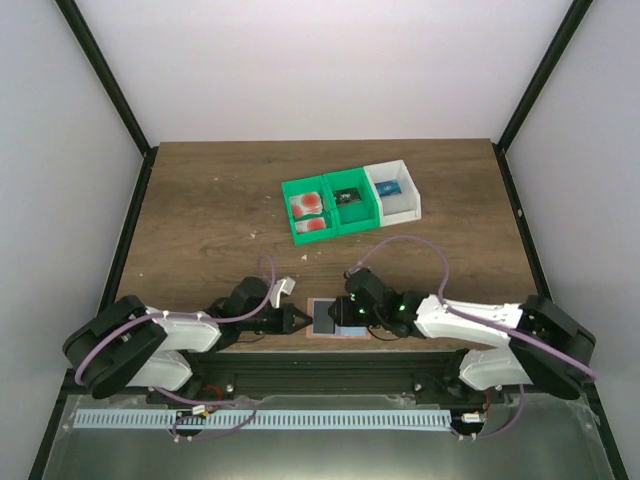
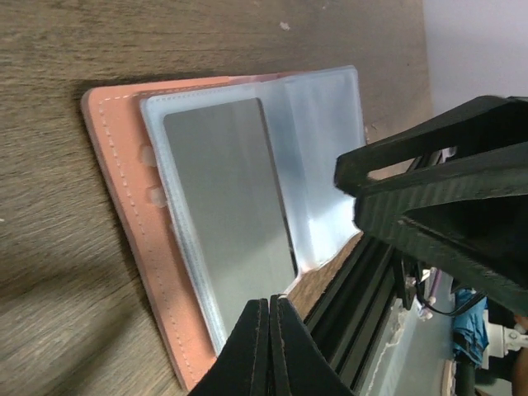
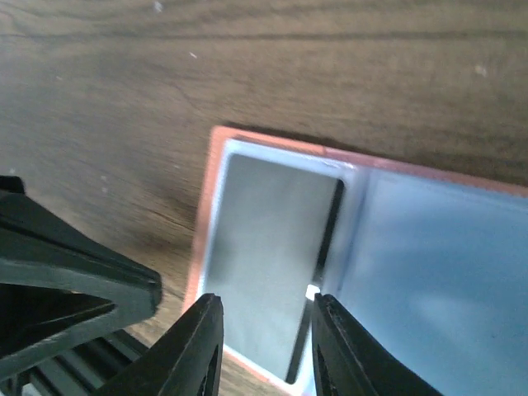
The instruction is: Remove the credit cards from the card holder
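The card holder lies open at the table's near edge, salmon-pink rim around blue-grey clear pockets. A flat grey card sits in one pocket, also visible as the grey card in the right wrist view. My left gripper is shut, its tips at the holder's left edge with nothing visible between them. My right gripper hangs just above the grey card's near end, jaws apart on either side of it. Two pale credit cards with red blots lie in the green bin.
The green bin has a second compartment holding a dark item. A white bin beside it holds a blue item. The table's near edge and black frame rail run right beside the holder. Both grippers' tips stand close together over the holder.
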### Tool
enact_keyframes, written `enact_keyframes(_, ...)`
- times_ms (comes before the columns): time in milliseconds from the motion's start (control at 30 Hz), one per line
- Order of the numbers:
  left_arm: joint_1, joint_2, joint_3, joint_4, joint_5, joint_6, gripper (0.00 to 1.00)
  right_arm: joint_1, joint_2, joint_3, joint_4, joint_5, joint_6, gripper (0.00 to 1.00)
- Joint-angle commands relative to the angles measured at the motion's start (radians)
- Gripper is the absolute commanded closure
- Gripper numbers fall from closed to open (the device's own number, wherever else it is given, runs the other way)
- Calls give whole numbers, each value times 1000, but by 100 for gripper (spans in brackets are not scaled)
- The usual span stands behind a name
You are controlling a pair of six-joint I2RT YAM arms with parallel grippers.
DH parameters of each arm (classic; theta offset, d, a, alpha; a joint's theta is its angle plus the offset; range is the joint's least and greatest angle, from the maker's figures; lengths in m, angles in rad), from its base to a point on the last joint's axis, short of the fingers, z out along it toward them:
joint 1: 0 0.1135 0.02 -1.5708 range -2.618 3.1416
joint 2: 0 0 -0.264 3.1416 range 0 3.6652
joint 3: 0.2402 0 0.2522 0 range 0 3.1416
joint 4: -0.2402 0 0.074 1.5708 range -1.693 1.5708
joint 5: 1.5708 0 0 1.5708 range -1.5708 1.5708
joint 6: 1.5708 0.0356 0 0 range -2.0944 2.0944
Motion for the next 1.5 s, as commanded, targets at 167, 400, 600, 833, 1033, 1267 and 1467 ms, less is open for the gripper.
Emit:
enact_keyframes(167, 6, 87, -1, 122, 22, 38, 100, 5, 97, -64, 168, -57, 25, 70)
enact_keyframes(400, 6, 135, 15, 123, 35, 54, 100, 5, 119, -72, 172, -40, 25, 70)
enact_keyframes(600, 6, 169, 23, 93, 18, 71, 100, 4, 126, -93, 180, -34, 45, 69)
enact_keyframes(833, 6, 175, 21, 76, -2, 79, 100, 5, 116, -107, 204, -47, 60, 65)
enact_keyframes(1033, 4, 189, 16, 78, -5, 85, 100, 5, 126, -117, 243, -50, 78, 64)
enact_keyframes(1267, -4, 203, 10, 92, -6, 80, 100, 2, 134, -141, 294, -69, 101, 64)
enact_keyframes(1467, -10, 206, 6, 105, -9, 73, 100, -7, 110, -159, 336, -99, 111, 65)
